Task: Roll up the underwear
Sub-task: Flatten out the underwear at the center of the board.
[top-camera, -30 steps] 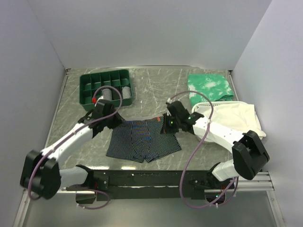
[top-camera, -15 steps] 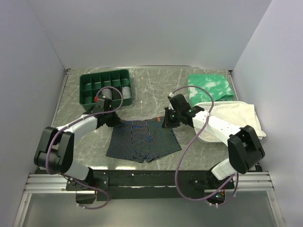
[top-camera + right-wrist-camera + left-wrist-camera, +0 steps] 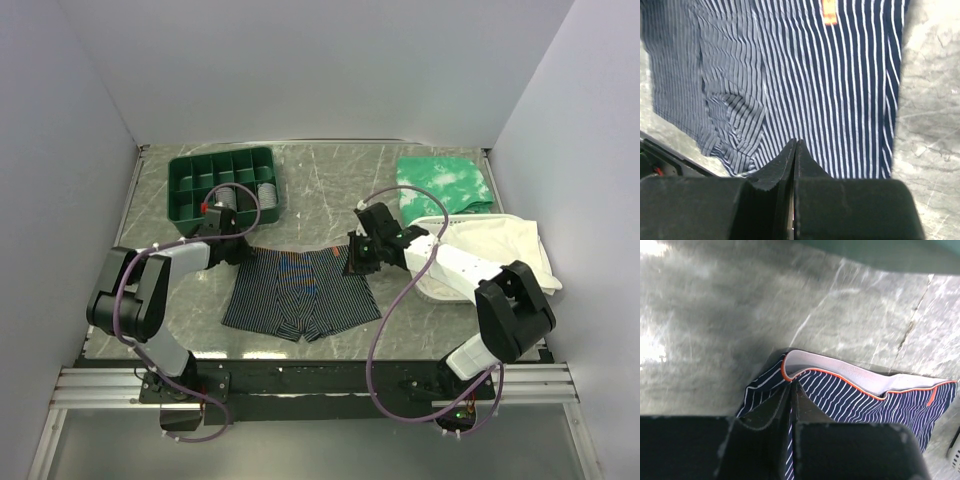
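The underwear [image 3: 300, 292], navy with light pinstripes and an orange-edged waistband, lies spread flat at the table's middle. My left gripper [image 3: 233, 250] is at its top left corner. In the left wrist view the fingers [image 3: 765, 410] are shut with a strip of striped fabric pinched between them, just below the waistband corner [image 3: 786, 369]. My right gripper [image 3: 352, 262] is at the underwear's top right. In the right wrist view it [image 3: 796, 143] is shut over the flat striped fabric [image 3: 840, 85], and no fabric shows between its fingers.
A green compartment tray [image 3: 190, 200] holding grey rolled items stands behind the left gripper. A green-and-white mottled cloth [image 3: 445, 182] lies at the back right. A large white cloth [image 3: 490, 250] lies under the right arm. The table's front rail [image 3: 300, 375] is near the underwear's leg hems.
The left arm's elbow has swung back, away from the left wall, while its gripper stayed at the waistband corner. The right gripper has barely moved. The underwear's top left corner is drawn out.
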`<state>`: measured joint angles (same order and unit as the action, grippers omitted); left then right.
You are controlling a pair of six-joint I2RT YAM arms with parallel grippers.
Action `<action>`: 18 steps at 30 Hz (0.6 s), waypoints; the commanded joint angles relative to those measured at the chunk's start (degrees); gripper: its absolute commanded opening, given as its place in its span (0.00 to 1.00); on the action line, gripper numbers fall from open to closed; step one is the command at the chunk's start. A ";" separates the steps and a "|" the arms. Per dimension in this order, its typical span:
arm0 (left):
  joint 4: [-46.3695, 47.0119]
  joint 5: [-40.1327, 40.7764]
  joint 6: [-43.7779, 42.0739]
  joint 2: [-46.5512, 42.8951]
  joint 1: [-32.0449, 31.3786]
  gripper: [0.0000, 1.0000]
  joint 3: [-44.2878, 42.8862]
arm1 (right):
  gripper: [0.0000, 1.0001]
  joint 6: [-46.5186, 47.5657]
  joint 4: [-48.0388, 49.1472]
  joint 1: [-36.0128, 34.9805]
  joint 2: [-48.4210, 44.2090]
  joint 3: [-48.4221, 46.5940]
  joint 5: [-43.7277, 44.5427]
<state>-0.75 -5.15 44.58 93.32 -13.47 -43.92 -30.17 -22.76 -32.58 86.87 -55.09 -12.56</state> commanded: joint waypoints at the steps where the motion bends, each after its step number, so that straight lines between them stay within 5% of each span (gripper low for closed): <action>1: 3.30 1.28 -0.98 1.17 0.55 0.11 1.12 | 0.01 -0.41 0.88 0.58 -1.35 1.91 1.82; 8: 0.93 2.51 -1.25 -3.66 0.73 0.26 1.82 | 0.06 -0.59 0.17 4.36 -3.19 4.11 3.42; 12: -4.94 1.81 -1.86 -9.10 0.82 0.63 -1.59 | 0.16 -0.15 -0.79 5.59 -5.39 4.73 3.15; 15: -7.68 1.29 -2.91 -11.13 0.73 0.99 -5.89 | 0.35 -0.06 -2.01 5.77 -7.32 5.60 3.94; 18: -9.53 -2.31 -3.97 -11.84 0.73 0.96 -9.94 | 0.46 -0.23 -2.98 5.86 -8.82 6.83 4.56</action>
<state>-8.27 -4.32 42.72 84.51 -12.86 -47.09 -30.59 -24.21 -26.98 81.80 -49.71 -9.52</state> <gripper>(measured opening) 0.963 0.387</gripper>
